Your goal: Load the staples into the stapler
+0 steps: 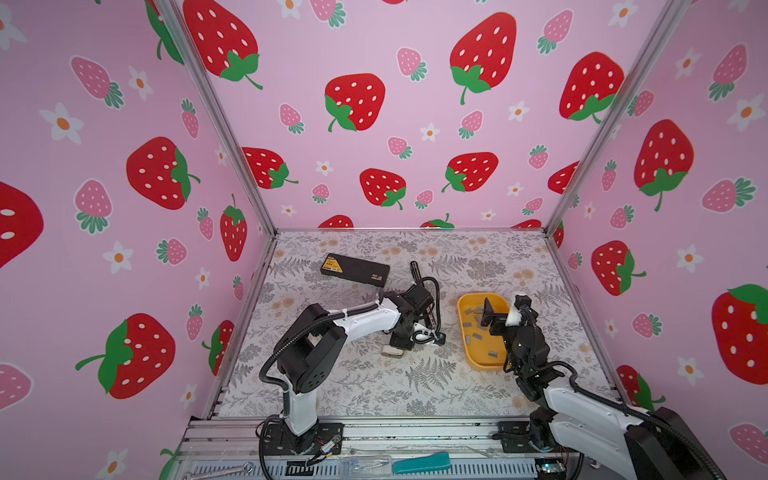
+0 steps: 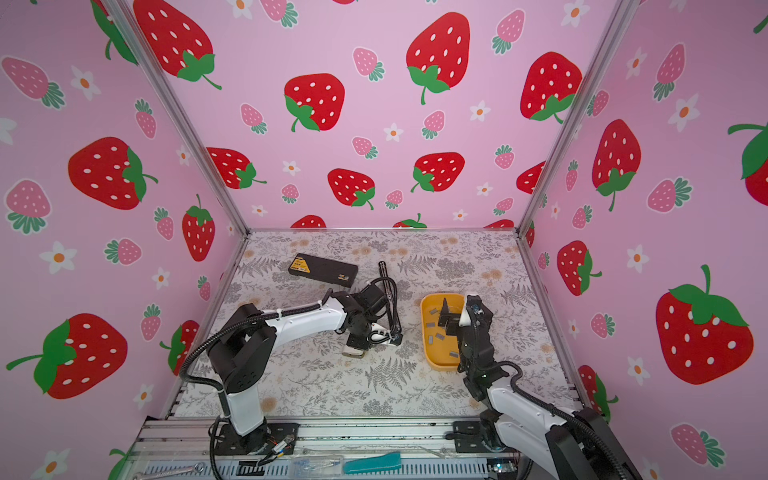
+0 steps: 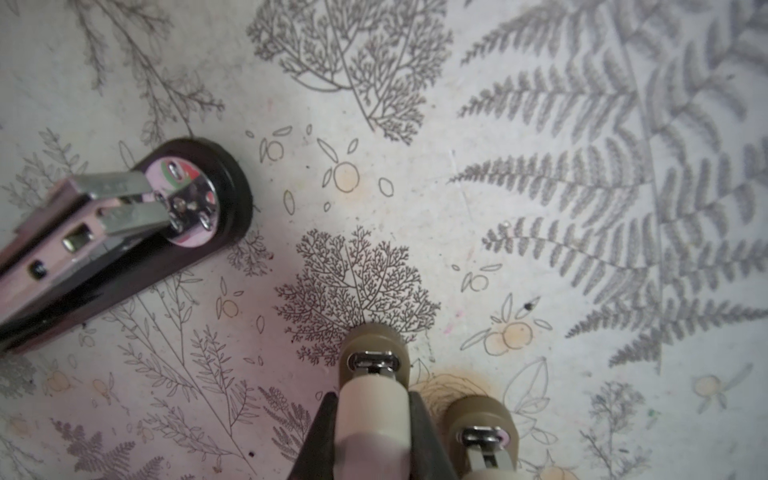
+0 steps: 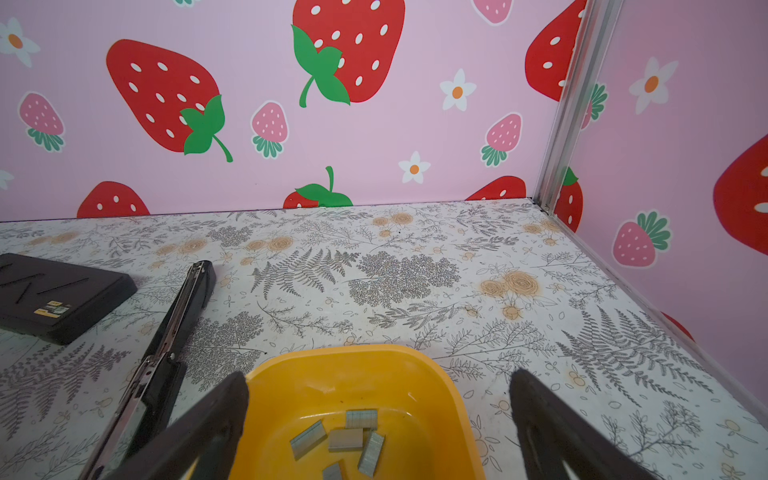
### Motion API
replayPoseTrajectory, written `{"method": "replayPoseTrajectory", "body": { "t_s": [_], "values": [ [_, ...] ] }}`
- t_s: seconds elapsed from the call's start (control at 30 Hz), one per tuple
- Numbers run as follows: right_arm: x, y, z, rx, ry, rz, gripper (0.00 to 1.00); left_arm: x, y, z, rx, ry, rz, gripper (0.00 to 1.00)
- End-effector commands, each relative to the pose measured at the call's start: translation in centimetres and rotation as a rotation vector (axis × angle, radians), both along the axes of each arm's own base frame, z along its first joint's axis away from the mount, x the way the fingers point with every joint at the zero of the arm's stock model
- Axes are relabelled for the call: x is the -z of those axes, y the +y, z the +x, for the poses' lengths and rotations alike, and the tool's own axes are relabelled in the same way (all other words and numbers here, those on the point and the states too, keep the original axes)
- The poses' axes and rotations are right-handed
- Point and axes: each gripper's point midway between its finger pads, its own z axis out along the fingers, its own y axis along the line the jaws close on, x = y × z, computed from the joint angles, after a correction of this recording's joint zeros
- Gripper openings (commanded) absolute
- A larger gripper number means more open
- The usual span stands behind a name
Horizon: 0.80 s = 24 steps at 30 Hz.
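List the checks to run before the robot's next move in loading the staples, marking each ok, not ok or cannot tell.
1. Right gripper open above the yellow tray: ok.
2. Staples lying loose in the tray: ok.
3. Any of them gripped: not ok, none held.
4. Black stapler lying open, rail exposed: ok.
5. Its rail free of staples: cannot tell.
6. Left gripper shut on the beige stapler: ok.

Fern-print tabletop (image 1: 374,386), black case (image 1: 355,270) at back, opened black stapler (image 4: 183,307) mid-table, small beige stapler (image 1: 392,352), yellow tray (image 1: 484,366) at right
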Motion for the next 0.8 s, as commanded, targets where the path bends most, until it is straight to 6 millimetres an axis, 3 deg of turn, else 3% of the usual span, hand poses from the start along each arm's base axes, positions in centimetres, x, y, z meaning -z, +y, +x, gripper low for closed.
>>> {"method": "replayPoseTrajectory", "body": {
  "t_s": [0.0,0.13,0.2,0.3,0.43,0.53,0.7,0.77],
  "values": [
    [-0.1,-0.1,-0.1,0.001,-0.017,0.016,0.99,-2.3,-1.1,0.5,0.001,-0.009,-0.081,0.03],
    [-0.2,-0.3,-0.2,0.004,-0.024,0.021,0.99,-6.2,-2.4,1.6,-0.041,-0.102,-0.240,0.00],
    [-0.2,-0.5,-0.2,0.015,-0.026,0.025,0.99,-8.9,-2.7,3.2,-0.113,-0.193,-0.339,0.00],
    [-0.7,-0.3,-0.2,0.004,-0.045,0.023,1.00,-13.4,-2.4,5.3,-0.262,-0.327,-0.504,0.00],
    [-2.1,0.9,0.6,-0.030,-0.035,0.037,0.92,-18.2,-0.7,7.4,-0.473,-0.420,-0.718,0.00],
    [-4.3,3.8,0.4,-0.180,-0.045,0.072,0.81,-20.2,1.1,8.9,-0.629,-0.426,-0.832,0.00],
    [-8.5,8.3,-1.2,-0.372,-0.116,0.143,0.80,-21.0,0.3,7.4,-0.545,-0.333,-1.008,0.00],
    [-9.2,10.3,-1.9,-0.425,-0.127,0.118,0.78,-22.0,0.7,7.9,-0.587,-0.351,-1.102,0.00]
  ]
}}
